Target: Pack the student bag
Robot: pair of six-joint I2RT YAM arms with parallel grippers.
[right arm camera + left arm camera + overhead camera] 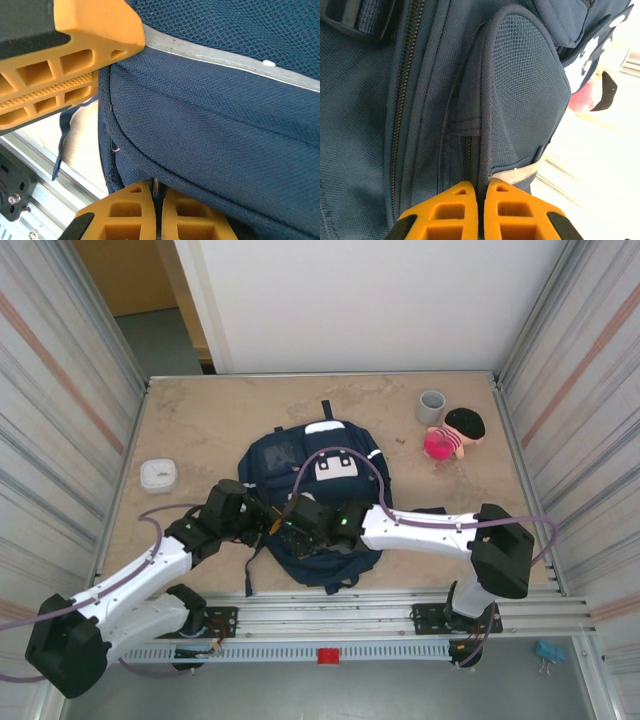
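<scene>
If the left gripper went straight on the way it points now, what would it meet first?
The student bag itself: the left gripper, jaws shut on its fabric, points straight along the mesh side pocket just ahead.

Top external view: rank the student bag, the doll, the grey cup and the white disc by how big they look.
1. student bag, by far the largest
2. doll
3. white disc and grey cup: these look about alike, so they are not ranked against each other

The left arm [130, 585] and right arm [430, 530] are white shells with black joints. Purple cables [340, 452] loop along them. The gripper fingers [450, 212] are orange, with square hollows.
</scene>
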